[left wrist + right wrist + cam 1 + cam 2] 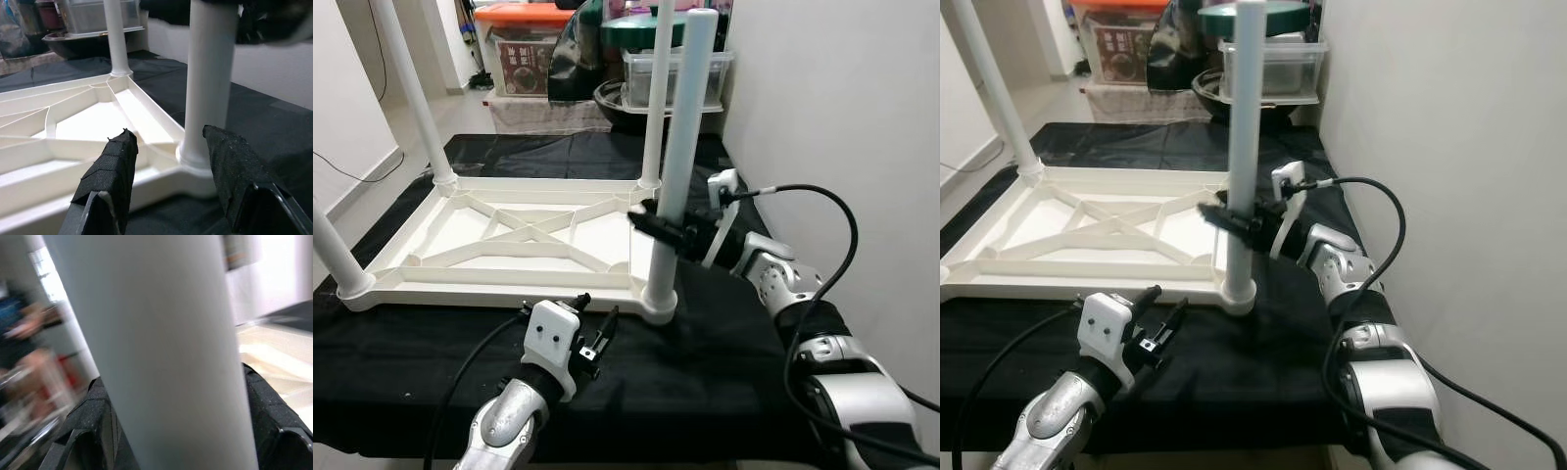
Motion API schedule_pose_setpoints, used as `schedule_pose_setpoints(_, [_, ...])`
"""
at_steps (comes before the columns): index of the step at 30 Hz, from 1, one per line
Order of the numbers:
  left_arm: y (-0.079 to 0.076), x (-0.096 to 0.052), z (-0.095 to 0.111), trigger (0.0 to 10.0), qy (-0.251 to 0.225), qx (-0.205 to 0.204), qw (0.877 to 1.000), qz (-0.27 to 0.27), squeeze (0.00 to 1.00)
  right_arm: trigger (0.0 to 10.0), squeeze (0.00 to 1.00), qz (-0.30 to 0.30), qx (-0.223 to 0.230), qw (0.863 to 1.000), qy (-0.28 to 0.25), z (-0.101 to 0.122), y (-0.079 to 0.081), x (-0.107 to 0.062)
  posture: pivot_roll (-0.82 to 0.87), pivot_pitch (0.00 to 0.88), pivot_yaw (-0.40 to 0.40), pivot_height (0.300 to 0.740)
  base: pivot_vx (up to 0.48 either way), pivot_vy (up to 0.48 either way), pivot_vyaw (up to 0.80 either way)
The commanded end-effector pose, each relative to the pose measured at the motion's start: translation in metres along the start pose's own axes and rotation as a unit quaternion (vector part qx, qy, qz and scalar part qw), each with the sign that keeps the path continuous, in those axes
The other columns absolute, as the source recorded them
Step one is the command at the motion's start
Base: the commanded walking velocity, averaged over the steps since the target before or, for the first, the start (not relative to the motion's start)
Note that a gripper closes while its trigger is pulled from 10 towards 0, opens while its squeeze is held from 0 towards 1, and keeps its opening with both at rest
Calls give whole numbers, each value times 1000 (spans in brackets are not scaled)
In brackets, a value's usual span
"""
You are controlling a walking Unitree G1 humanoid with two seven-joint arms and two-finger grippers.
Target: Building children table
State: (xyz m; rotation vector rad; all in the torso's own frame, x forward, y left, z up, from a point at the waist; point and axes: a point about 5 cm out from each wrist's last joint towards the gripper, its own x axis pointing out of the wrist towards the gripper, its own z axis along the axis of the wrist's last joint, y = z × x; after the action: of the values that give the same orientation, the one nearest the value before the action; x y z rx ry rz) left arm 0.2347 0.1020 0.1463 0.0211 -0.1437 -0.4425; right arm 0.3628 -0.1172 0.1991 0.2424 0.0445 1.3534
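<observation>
The tabletop [509,240] lies upside down on a black-draped table [724,362], with the near-right leg [677,157] standing upright in its corner socket [658,305] and the right claw [658,227] closed around it at about mid-height. The left claw [592,333] hovers open and empty just in front of that socket. To seat this leg well, the right claw should likely keep it plumb and press or twist straight down along its axis — any sideways pull could lever the socket or drag the tabletop — while the left claw might steady the frame's edge.
</observation>
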Motion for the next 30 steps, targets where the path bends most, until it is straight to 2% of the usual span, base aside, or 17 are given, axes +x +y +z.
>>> schedule_pose_setpoints(1, [1,-1,-4,10000,10,5,1000,1,0,0,0,60,-5,997,43,-14,9,13,-27,0,-29,740,0,0,0])
schedule_pose_setpoints(9, [2,-1,-3,10000,10,6,1000,2,0,0,0,50,-30,996,63,-26,10,21,-22,0,-28,740,0,0,0])
schedule_pose_setpoints(11, [2,-1,-3,10000,9,6,1000,2,0,0,0,4,-41,998,53,-23,4,23,-22,0,-28,740,0,0,0])
schedule_pose_setpoints(12, [2,-1,-3,10000,10,7,1000,2,0,0,0,-66,-48,996,39,-18,-4,25,-22,0,-28,740,0,0,0])
schedule_pose_setpoints(14, [2,-1,-3,10000,10,7,1000,2,0,0,0,-66,-48,996,39,-18,-4,25,-22,0,-28,740,0,0,0])
schedule_pose_setpoints(16, [2,-1,-3,10000,10,6,1000,3,0,0,0,-203,-68,977,10,-8,-20,23,-22,0,-28,740,0,0,0])
schedule_pose_setpoints(17, [2,-1,-4,10000,10,6,1000,3,0,0,0,-321,-53,945,-5,-6,-33,13,-22,0,-28,740,0,0,0])
schedule_pose_setpoints(18, [2,-1,-4,10000,10,6,1000,3,0,0,0,-321,-53,945,-5,-6,-33,13,-22,0,-28,740,0,0,0])
schedule_pose_setpoints(19, [2,-1,-4,10000,11,6,1000,3,0,0,0,-417,-42,908,-8,-6,-42,2,-33,0,-25,740,0,0,0])
schedule_pose_setpoints(20, [2,-1,-4,10000,11,6,1000,3,0,0,0,-417,-42,908,-8,-6,-42,2,-33,0,-25,740,0,0,0])
schedule_pose_setpoints(22, [2,-2,-5,10000,13,6,1000,2,0,0,0,-582,-27,812,-12,-12,-53,-27,-33,0,-22,740,0,0,0])
schedule_pose_setpoints(23, [2,-2,-5,10000,13,6,1000,2,0,0,0,-582,-27,812,-12,-12,-53,-27,-33,0,-22,740,0,0,0])
schedule_pose_setpoints(25, [1,-2,-6,10000,14,5,1000,1,0,0,0,-685,-22,727,-24,-17,-54,-48,-35,0,-20,740,0,0,0])
schedule_pose_setpoints(27, [1,-2,-6,10000,14,5,1000,1,0,0,0,-685,-22,727,-24,-17,-54,-48,-35,0,-20,740,0,0,0])
schedule_pose_setpoints(28, [1,-2,-6,10000,14,5,1000,0,0,0,0,-720,-15,693,-32,-20,-53,-54,-35,0,-20,740,0,0,0])
schedule_pose_setpoints(29, [1,-2,-6,10000,14,5,1000,0,0,0,0,-720,-15,693,-32,-20,-53,-54,-35,0,-20,740,0,0,0])
schedule_pose_setpoints(30, [1,-2,-6,10000,14,5,1000,0,0,0,0,-743,-8,669,-39,-24,-50,-52,-34,0,-23,740,0,0,0])
